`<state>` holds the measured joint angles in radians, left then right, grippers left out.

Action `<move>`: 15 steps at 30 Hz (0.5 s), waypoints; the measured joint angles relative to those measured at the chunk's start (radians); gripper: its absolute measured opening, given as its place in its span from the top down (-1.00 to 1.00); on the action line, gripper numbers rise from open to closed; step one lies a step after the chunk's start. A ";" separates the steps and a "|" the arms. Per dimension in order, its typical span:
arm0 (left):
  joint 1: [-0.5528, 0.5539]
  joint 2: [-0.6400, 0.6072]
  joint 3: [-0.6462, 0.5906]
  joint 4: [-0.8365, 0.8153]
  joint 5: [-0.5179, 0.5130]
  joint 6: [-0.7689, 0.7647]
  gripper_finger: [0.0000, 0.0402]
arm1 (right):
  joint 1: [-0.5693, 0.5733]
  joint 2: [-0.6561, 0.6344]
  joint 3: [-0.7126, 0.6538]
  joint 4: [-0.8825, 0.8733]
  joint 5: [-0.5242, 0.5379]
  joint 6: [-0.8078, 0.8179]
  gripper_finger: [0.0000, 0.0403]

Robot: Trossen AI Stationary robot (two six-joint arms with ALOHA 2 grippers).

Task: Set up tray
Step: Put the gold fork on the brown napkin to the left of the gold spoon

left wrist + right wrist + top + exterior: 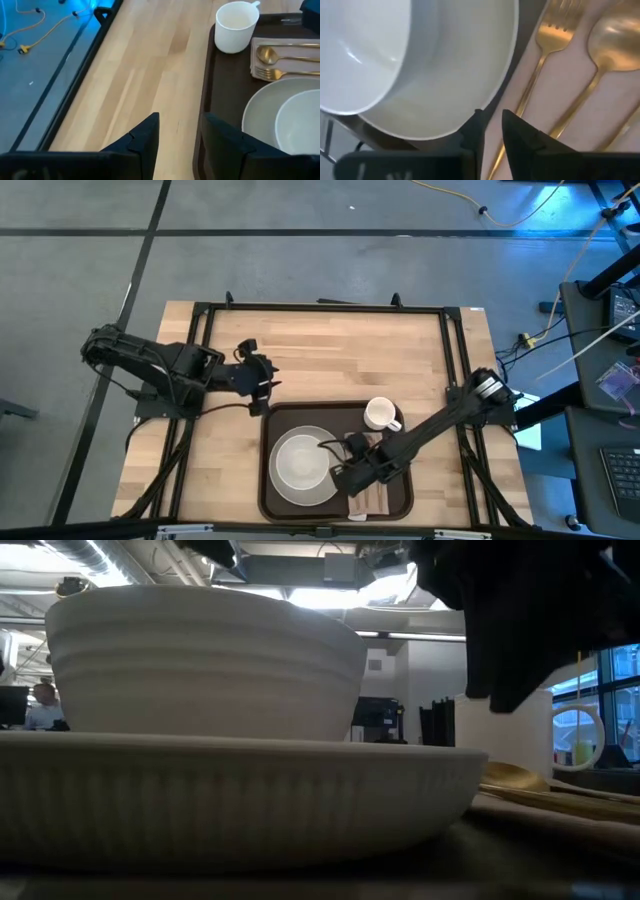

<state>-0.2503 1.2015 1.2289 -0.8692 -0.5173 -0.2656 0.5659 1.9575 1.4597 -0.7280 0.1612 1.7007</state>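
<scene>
The dark brown tray (340, 418) lies at the table's near middle. On it a white bowl (300, 460) sits in a white plate (465, 75), with a white mug (379, 414) at the far right. A gold fork (540, 65) and spoon (615, 40) lie on a beige napkin (570, 85) right of the plate. My right gripper (492, 117) points down between the plate's rim and the fork, its fingers a narrow gap apart with nothing between them. My left gripper (180, 145) hovers open over the bare table, off the tray's far left corner.
Bare wooden table (330, 345) stretches beyond the tray toward the far edge. A black frame (200, 380) runs along the table's sides. Grey floor with cables (30, 30) lies beyond the table's edge.
</scene>
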 joint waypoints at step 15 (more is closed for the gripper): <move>0.020 0.000 0.000 0.001 0.019 0.026 0.31 | -0.005 0.014 0.000 -0.072 -0.080 -0.002 0.47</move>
<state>-0.2306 1.2015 1.2289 -0.8682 -0.4988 -0.2398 0.5612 1.9713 1.4597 -0.7999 0.0817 1.6985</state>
